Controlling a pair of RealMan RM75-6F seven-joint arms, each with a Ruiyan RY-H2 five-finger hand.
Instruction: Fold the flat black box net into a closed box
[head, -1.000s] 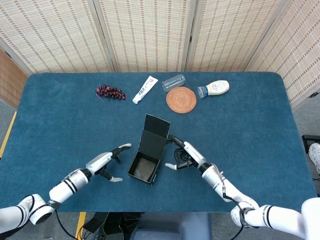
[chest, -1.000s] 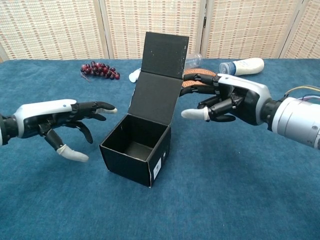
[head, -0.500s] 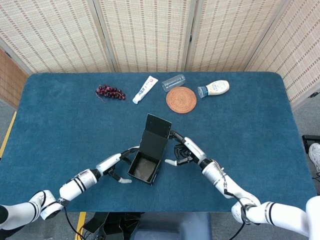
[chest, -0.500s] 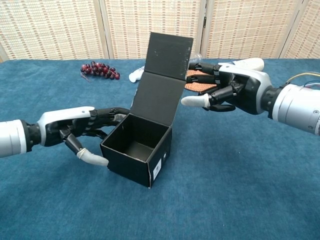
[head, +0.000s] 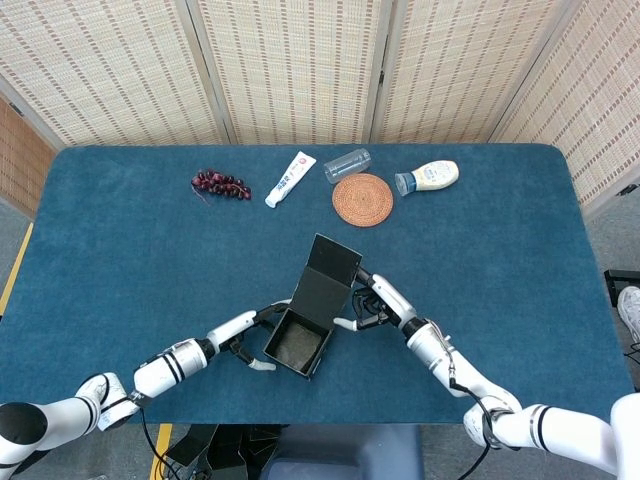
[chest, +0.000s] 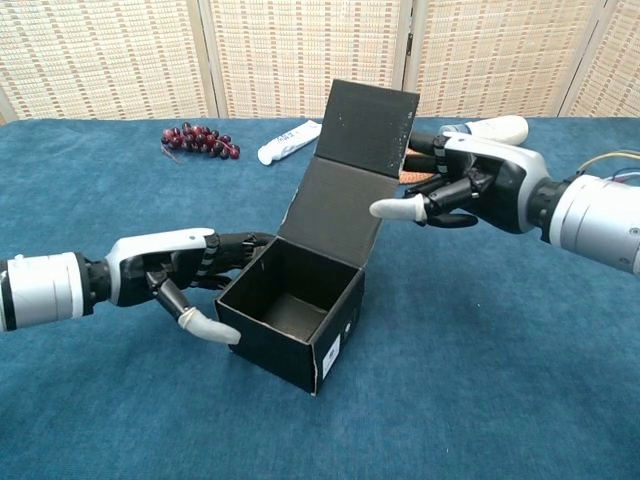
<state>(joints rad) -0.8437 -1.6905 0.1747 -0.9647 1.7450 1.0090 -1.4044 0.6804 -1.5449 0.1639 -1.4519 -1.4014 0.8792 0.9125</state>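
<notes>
Left hand (chest: 185, 270): fingers spread, touching the left wall of the black box (chest: 295, 325); white thumb tip against its near-left corner. Grip not confirmed.
Right hand (chest: 470, 185): fingers apart, white-tipped finger extended beside the upright lid (chest: 370, 130); contact cannot be told.
Black box: open-topped, matte cardboard, square walls, lid panel standing tilted at the back. Sits near the middle of the bench's (head: 120, 260) front edge.
Writing: small white label on the box's near-right wall, unreadable. Print on the white tube (head: 290, 178) too small to read.
Change: box shifted toward the right edge since half a second ago; left hand moved in with it; lid leans further right.
Back edge: dark red grapes (head: 220, 183), clear plastic cup (head: 347, 163) on its side, round woven coaster (head: 362, 199), white bottle (head: 428, 177) lying flat.
Surface: blue felt-like cloth.
</notes>
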